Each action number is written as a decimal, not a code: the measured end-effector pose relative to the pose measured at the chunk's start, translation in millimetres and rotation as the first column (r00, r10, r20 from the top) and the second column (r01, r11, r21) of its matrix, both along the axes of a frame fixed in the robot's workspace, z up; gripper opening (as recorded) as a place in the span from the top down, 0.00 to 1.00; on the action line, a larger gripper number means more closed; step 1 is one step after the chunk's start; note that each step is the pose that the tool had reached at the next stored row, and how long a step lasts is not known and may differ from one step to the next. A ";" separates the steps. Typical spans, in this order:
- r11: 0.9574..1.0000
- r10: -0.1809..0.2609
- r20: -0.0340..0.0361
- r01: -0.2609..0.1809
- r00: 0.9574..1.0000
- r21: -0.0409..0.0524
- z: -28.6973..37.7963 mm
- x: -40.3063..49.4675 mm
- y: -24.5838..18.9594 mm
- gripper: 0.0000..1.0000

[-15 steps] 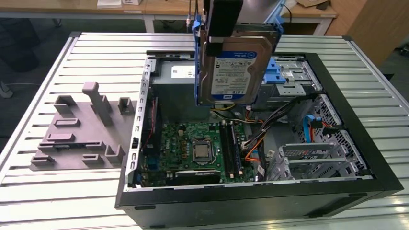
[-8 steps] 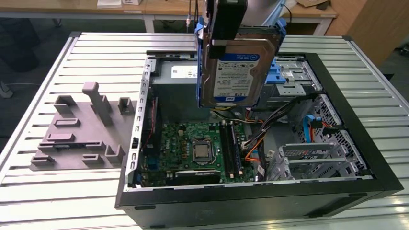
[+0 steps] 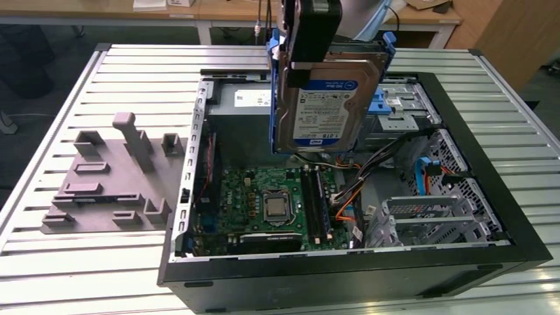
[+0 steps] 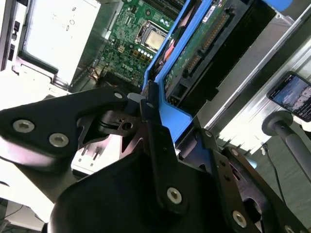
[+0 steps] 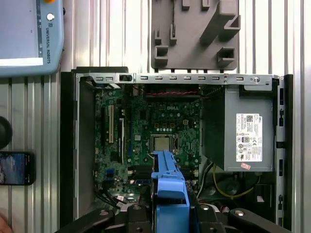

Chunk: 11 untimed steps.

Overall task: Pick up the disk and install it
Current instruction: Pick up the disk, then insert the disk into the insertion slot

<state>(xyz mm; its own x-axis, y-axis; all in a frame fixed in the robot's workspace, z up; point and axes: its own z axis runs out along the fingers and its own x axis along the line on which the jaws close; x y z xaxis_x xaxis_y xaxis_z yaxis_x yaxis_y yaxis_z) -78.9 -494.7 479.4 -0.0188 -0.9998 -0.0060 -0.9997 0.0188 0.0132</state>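
The disk [image 3: 331, 98], a silver hard drive with a white-and-blue label in a blue carrier bracket, hangs upright in the air above the open computer case [image 3: 350, 270]. My gripper [image 3: 305, 64] is shut on its upper edge. In the second wrist view my gripper [image 4: 163, 121] clamps the blue bracket, and the disk [image 4: 201, 46] shows its green circuit-board side. In the first wrist view the disk [image 5: 167, 177] is seen edge-on, held by my gripper [image 5: 167, 209] over the motherboard [image 5: 155, 126].
In the case, a silver drive bay with a blue latch [image 3: 404, 108] sits at the far right and a grey box with a white sticker [image 5: 248, 131] at one side. A grey fixture block [image 3: 105, 177] lies on the slatted table, with a phone [image 5: 14, 167] and a pendant [image 5: 29, 39] nearby.
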 end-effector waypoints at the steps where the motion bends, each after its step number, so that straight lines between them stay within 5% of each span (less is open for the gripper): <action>1: 1.000 0.000 0.000 0.000 1.000 0.000 0.0 0.0 0.0 0.64; 11: 1.000 0.000 0.000 0.000 1.000 0.000 0.1 0.0 -0.2 0.64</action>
